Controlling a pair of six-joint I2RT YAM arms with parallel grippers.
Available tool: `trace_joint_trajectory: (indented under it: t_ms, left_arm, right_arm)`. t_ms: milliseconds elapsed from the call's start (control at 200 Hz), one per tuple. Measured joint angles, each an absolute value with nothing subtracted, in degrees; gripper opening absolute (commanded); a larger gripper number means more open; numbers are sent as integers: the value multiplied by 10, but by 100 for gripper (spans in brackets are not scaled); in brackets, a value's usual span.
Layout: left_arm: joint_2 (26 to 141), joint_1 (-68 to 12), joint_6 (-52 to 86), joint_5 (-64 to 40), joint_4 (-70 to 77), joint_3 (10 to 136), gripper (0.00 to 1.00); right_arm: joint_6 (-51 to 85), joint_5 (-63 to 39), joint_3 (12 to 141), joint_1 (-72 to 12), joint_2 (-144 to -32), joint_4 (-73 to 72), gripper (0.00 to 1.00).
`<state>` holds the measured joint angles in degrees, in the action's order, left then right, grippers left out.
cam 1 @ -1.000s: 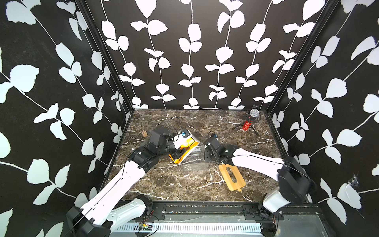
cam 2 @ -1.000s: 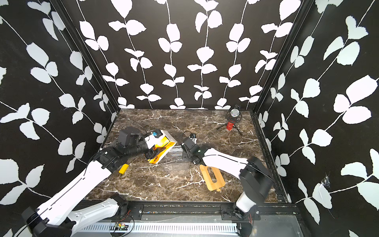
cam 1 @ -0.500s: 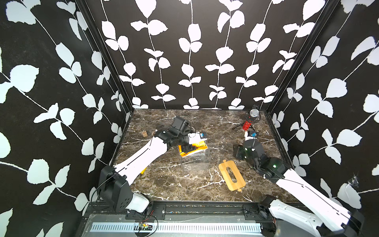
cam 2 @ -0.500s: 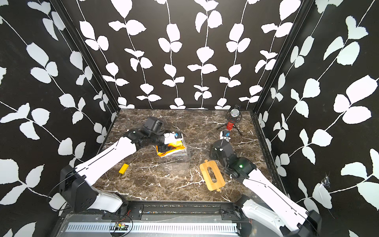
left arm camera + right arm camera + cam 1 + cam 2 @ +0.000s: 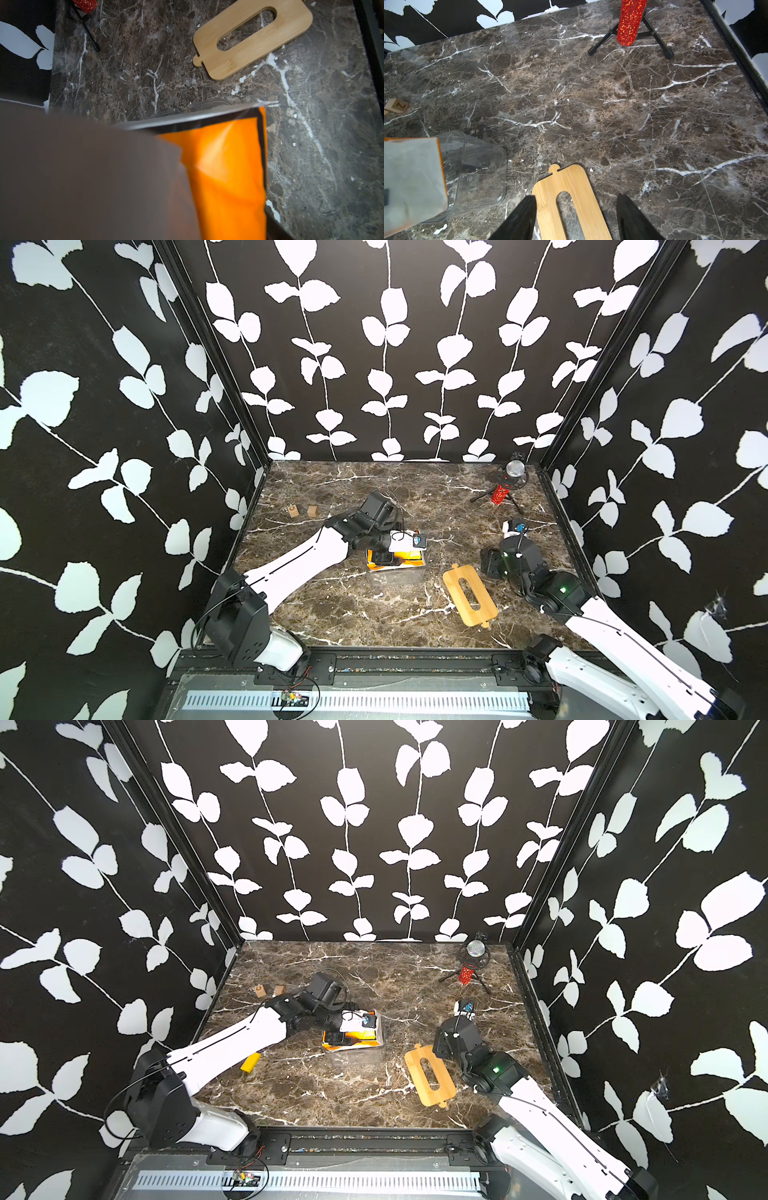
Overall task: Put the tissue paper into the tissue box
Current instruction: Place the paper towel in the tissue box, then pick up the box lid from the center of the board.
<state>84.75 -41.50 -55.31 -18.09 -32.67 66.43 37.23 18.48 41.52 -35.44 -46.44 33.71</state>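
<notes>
Bamboo lid (image 5: pixel 469 597) flat on table (image 5: pixel 353 614), front right. Right end effector (image 5: pixel 576 198), at the tissue box (image 5: pixel 483 166) a second ago, now hangs over the lid with jaws spread, empty. Mid-table, left end effector (image 5: pixel 382 558) pinches the tissue paper (image 5: pixel 409 558), less tilted than before, at the box mouth.

in the left wrist view a blurred grey-brown mass (image 5: pixel 83 176) is filling half the picture, while the orange-yellow and white soft tissue pack (image 5: pixel 224 176) is running off the edge and hiding most of the clear plastic tub (image 5: pixel 209 103). in the right wrist view the slotted flat bamboo lid (image 5: pixel 579 182) and the right gripper's (image 5: pixel 575 197) black fingers (image 5: pixel 523 218) are being cut off. in both top views the left gripper (image 5: pixel 386 556) is covering part of the pack.
</notes>
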Motion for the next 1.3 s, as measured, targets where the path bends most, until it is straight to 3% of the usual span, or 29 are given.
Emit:
trace_joint_trajectory:
  t_ms: [335,480,785,990,1155,1300]
  left_arm:
    - [893,-417,-535,-182,-332,667,80]
    - [908,-417,-527,-185,-342,682,98]
    - [897,-420,-481,-184,-346,707,99]
    - [775,-420,-366,-121,-247,683,99]
    - [636,-420,-221,21,-153,617,99]
    - [560,-385,-97,119,-148,562,99]
  right_arm:
    - [369,179,415,-352,-466,337,65]
    - [367,173,415,-351,-470,337,65]
    - [347,158,415,-345,-488,338,67]
    - [321,116,415,-344,-526,337,66]
    - [306,76,416,-358,-624,325,67]
    - [288,86,431,-418,-731,322,68]
